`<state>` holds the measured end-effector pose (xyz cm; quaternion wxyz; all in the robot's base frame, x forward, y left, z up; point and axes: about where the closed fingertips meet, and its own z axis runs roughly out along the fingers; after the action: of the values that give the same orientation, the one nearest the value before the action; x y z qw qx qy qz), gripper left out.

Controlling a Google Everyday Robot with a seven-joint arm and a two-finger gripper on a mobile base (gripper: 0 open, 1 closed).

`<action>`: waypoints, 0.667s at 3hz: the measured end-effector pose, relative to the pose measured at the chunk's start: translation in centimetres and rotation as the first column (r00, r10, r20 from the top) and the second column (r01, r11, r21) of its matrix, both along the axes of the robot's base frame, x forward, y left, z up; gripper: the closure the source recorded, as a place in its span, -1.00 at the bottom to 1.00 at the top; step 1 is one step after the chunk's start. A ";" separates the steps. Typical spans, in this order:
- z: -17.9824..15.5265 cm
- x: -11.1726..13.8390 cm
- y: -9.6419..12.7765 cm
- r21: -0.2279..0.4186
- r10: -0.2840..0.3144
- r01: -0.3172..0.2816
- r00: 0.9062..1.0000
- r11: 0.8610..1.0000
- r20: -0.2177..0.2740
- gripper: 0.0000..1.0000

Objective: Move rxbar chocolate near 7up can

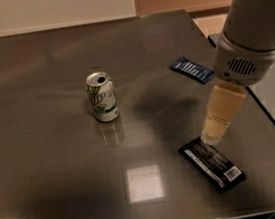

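The rxbar chocolate (213, 164), a long flat black wrapper with a white barcode patch at its near right end, lies on the dark table (61, 182) at the front right. The 7up can (102, 96), white and green with a silver top, stands upright left of the middle. My gripper (213, 135) hangs from the white arm at the right, pointing down, its pale tip still high above the far left end of the bar. The can is well to the left of the gripper.
A smaller blue wrapper (191, 69) lies at the back right, behind the gripper. The table's right edge (258, 110) runs close beside the arm, with a pale floor beyond. A bright light reflection (144, 183) shows on the tabletop at the front.
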<state>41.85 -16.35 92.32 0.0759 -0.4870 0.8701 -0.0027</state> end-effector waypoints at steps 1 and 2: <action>-2.0 -0.9 1.3 -0.003 -0.105 0.105 0.992 0.994 -0.062 -1.00; -3.9 -2.2 2.1 -0.032 -0.193 0.190 0.975 0.981 -0.107 -1.00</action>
<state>39.64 -14.25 88.43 0.0220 -0.4011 0.9158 0.0072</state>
